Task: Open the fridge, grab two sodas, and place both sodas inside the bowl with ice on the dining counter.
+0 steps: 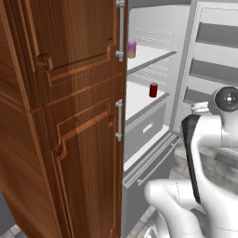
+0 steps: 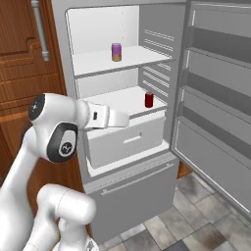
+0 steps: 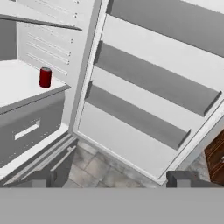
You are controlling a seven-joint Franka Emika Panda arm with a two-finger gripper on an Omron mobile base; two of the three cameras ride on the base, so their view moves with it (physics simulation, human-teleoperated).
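Open fridge with two sodas on its shelves.
Purple soda on upper shelf, red soda below; pincer released, holding nothing.

I see even, bright rendered light, soft shadows under the fridge shelves, slight softness, no glare.

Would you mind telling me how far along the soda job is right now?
Done: the fridge door stands wide open. In hand: nothing yet; the pincer is open and empty, facing the inside of the open fridge door. Left: both sodas sit untouched, the purple can on the upper shelf and the red can on the lower one, so each needs grabbing and carrying to the bowl.
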